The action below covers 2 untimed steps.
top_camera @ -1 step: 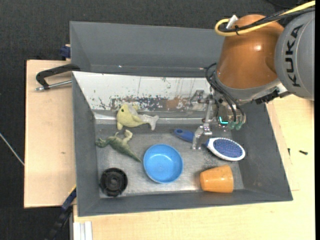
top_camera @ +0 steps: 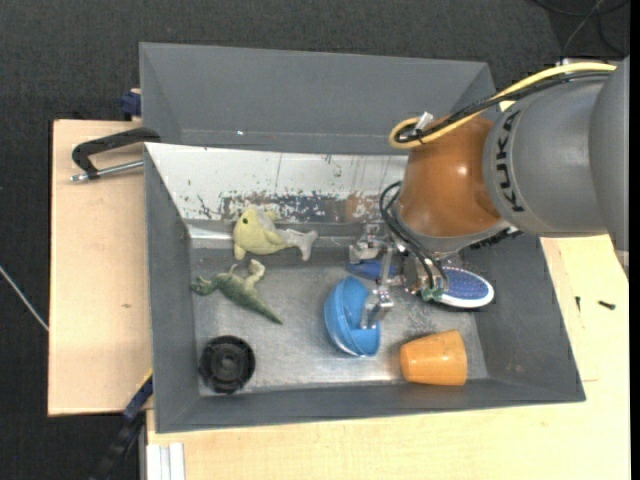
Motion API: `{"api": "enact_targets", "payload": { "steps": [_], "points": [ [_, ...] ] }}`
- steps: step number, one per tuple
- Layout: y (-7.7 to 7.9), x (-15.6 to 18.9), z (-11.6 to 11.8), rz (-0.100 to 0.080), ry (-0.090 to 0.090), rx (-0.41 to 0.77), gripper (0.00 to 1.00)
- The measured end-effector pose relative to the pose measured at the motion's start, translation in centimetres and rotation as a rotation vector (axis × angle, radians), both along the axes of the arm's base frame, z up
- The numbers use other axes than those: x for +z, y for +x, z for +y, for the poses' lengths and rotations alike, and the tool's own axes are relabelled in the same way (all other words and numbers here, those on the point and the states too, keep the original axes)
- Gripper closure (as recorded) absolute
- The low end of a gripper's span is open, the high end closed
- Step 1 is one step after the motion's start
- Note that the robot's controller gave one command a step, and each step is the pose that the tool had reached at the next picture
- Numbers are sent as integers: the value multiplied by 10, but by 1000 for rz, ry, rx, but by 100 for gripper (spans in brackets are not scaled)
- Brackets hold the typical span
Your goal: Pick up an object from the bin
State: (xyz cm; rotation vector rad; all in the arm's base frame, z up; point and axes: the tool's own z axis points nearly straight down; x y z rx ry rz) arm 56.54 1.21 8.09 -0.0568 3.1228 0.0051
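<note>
My gripper (top_camera: 380, 296) hangs low in the right half of the bin, beneath the orange wrist cover. Its tip is at the upper right rim of a blue bowl-shaped thing (top_camera: 350, 320) that lies on the bin floor. Whether it touches the blue thing is unclear. An orange cup (top_camera: 434, 358) lies on its side just right of and below the blue thing. A blue and white oval thing (top_camera: 466, 288) rests against the right wall, partly hidden by the wrist's cables.
A yellow plush fish (top_camera: 262, 234) sits at the back wall, with a green toy lizard (top_camera: 236, 289) in front of it. A black round cap (top_camera: 226, 361) lies in the front left corner.
</note>
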Motion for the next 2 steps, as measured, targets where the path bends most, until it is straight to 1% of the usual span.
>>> {"api": "enact_targets", "payload": {
  "steps": [1, 2],
  "points": [
    [4, 7, 3, -12, 5, 3, 100],
    [4, 122, 4, 3, -3, 11, 100]
  ]
}}
